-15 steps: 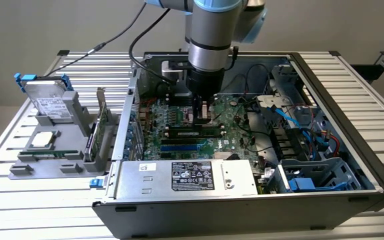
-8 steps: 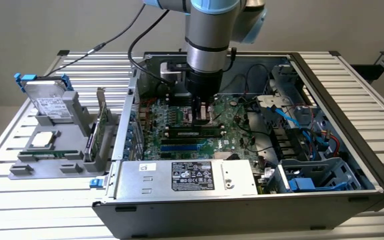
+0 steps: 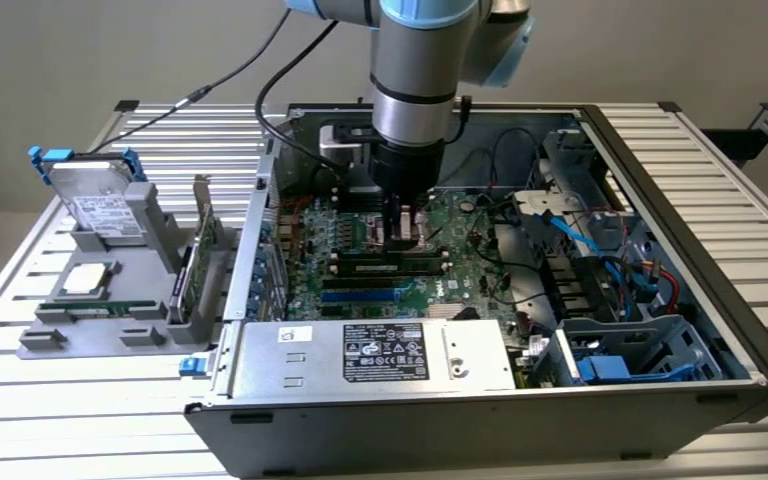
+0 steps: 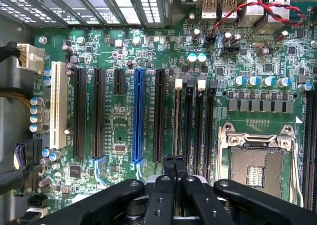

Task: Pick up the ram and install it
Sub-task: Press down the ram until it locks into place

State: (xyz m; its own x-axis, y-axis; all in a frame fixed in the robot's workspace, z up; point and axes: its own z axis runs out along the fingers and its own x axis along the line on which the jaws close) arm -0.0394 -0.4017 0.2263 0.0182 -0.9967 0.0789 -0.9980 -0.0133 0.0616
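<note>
— Ram sat where?
— Upright in the first of the motherboard's narrow slots, beside the empty processor socket.
— And the tool?
— It hung directly over the stick's middle, fingers pressed together, gripping nothing, inside the open computer case on the bench.

A robotics lab or assembly test bench; an open computer case sits on a slatted aluminium table; parts wait in a grey fixture at nine o'clock.
</note>
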